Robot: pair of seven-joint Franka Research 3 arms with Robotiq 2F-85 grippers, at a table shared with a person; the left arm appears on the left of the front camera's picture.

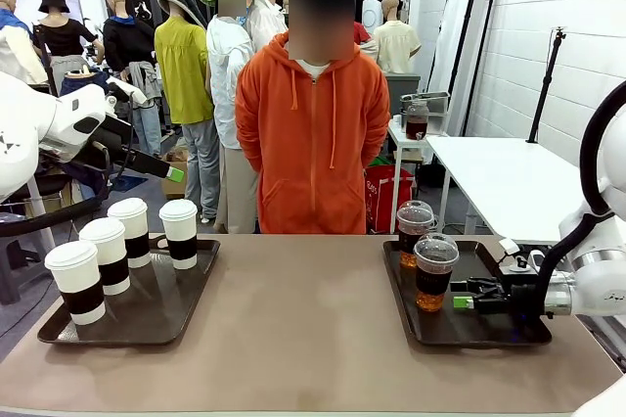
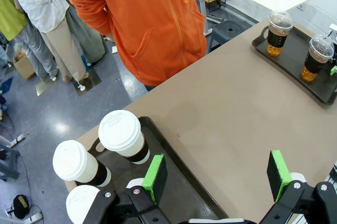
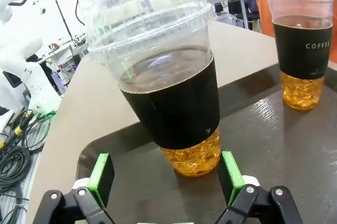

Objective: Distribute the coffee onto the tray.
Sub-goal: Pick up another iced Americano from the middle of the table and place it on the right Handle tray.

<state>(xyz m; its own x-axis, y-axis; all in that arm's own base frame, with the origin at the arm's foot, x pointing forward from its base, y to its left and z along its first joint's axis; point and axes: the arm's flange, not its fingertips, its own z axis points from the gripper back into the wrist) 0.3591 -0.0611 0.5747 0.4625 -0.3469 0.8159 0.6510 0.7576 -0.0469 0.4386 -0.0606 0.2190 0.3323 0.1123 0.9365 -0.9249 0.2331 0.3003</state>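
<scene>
Nearby, right end effector (image 3: 166,179) open (empty) before near plastic cup (image 3: 166,92), second cup (image 3: 304,45) behind, dark tray (image 3: 295,166).

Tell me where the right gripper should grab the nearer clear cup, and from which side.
Grip the nearer clear cup on its dark sleeve band, below the dome lid, coming in level from the robot's right. The cup stands upright on the right tray, and the open right gripper already faces it with a pad on either side. The band looks like the firmest straight part; the dome would probably slip or crush.
</scene>
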